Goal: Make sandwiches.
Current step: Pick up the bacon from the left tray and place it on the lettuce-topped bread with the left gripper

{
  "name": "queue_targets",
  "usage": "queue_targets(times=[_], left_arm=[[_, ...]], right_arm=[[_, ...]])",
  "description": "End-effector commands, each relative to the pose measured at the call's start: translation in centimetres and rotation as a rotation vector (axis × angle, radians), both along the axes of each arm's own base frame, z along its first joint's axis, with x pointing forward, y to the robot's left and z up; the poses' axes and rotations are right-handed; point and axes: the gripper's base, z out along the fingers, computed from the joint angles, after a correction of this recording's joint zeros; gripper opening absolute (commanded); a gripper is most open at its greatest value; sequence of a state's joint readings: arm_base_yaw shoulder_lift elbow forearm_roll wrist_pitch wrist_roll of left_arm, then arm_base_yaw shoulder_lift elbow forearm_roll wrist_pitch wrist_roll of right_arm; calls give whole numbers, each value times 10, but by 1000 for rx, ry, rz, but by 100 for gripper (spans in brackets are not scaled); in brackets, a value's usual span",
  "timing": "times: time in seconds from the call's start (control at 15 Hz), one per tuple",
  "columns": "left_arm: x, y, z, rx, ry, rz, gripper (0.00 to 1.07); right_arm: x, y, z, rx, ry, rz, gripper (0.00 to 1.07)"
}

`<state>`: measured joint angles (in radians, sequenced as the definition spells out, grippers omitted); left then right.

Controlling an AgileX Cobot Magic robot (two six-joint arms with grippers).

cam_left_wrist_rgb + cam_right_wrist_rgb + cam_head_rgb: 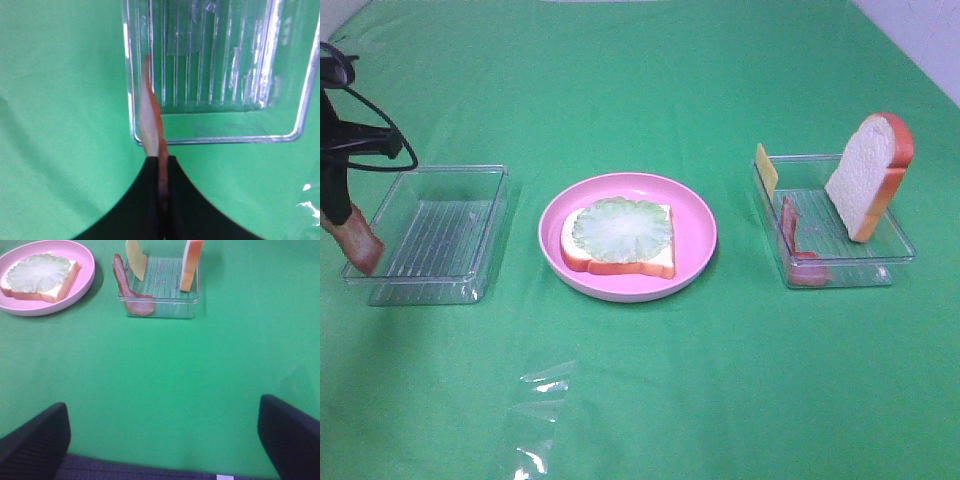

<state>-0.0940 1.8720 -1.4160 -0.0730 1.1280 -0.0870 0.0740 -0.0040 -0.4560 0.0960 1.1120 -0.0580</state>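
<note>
Left gripper (161, 161) clamps bacon strip (150, 112) beside clear tray (445, 240)

Light is bright and even across all 3 views, coming from overhead. On the green desk (640, 380) the shadows are soft: a thin dark crescent hugs the right rim of the pink plate (552, 225). Glare streaks the ribs of the left tray (131, 75) and glints on the crumpled clear film (535, 420). In the left wrist view the bacon strip (151, 112) is smeared out of focus near the lens, with a broad dim shadow on the desk beside it. The jaws of the right gripper (162, 407) are blurred dark masses at the frame's corners. The exterior view's far right corner washes out to white.
</note>
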Motion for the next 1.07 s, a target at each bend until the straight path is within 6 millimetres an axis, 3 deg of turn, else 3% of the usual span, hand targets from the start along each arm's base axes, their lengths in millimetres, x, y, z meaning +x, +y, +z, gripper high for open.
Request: queue_targets(times=[0.07, 0.4, 0.6, 0.87, 1.07], left_arm=[[-11, -2, 26, -21, -43, -5, 0], [-28, -12, 99, -162, -213, -40, 0], [-16, -32, 116, -374, -261, -121, 0], [5, -67, 102, -577, -227, -221, 0], [30, -126, 57, -709, -116, -312, 0]], right_arm=[[-2, 0, 0, 5, -32, -7, 98], [-2, 0, 0, 5, -32, -7, 98], [-2, 0, 0, 5, -32, -7, 98], [-2, 0, 0, 5, -32, -7, 98], [-2, 0, 0, 5, -32, -7, 98]])
